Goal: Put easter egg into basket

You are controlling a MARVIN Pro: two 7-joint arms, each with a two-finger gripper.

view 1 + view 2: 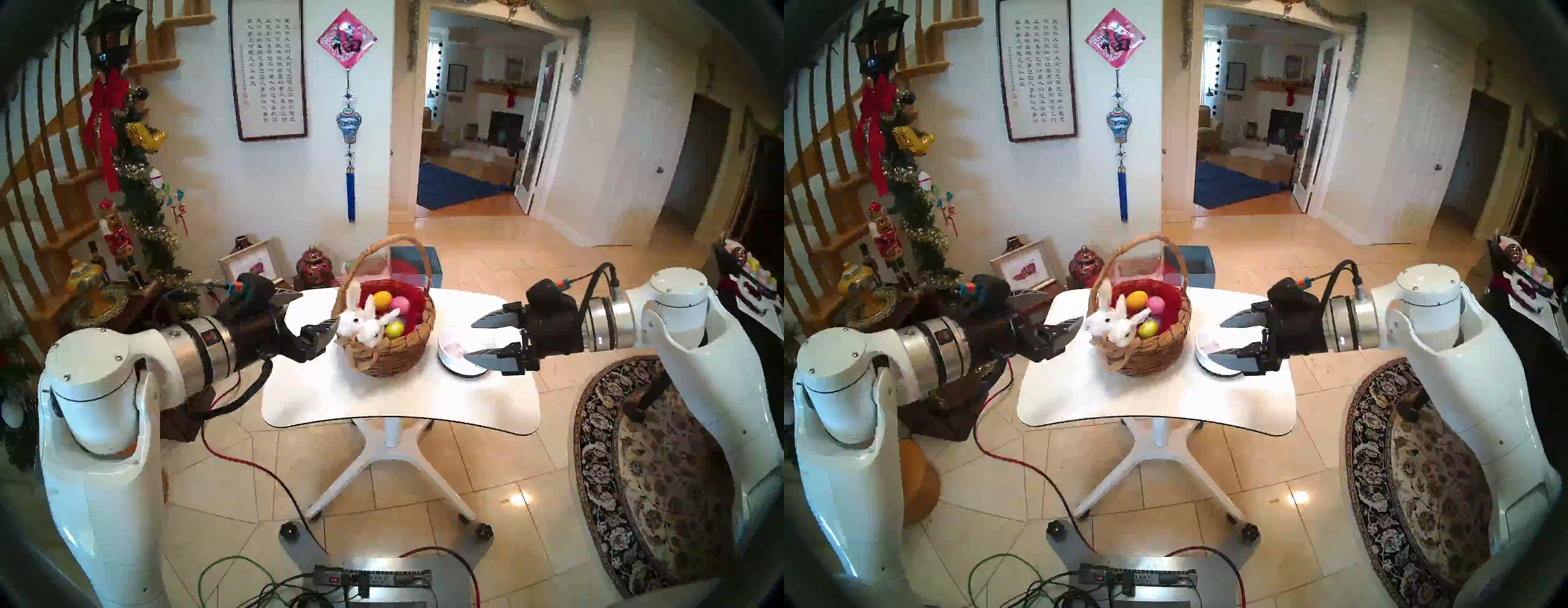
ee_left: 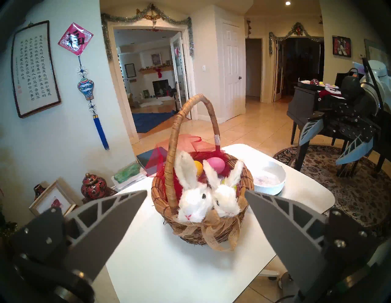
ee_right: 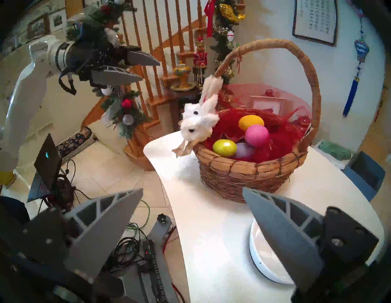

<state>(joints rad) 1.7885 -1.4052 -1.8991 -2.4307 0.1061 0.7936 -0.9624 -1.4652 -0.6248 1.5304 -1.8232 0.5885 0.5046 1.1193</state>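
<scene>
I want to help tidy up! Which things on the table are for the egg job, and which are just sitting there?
For the job:
basket
orange egg
pink egg
yellow-green egg
pale purple egg
right gripper, open and empty

Just there:
white bowl
left gripper, open

The basket [image 3: 243, 171] is brown woven wicker with a tan wrapped handle, a red shredded lining and a beige burlap bow [image 2: 213, 232]. Two white plush bunnies [image 2: 205, 199] sit at its rim, with black eyes and a pink nose. Inside lie an orange egg [image 3: 251, 122], a pink egg [image 3: 257, 135], a shiny yellow-green egg [image 3: 224, 148] and a pale lilac egg [image 3: 244, 150]. The table [image 1: 394, 403] is plain white, as is the bowl [image 2: 273, 179]. Each gripper has grey fingers [image 3: 281, 228] on black mounts. The rug [image 1: 645, 475] bears a dark floral pattern on beige.
</scene>
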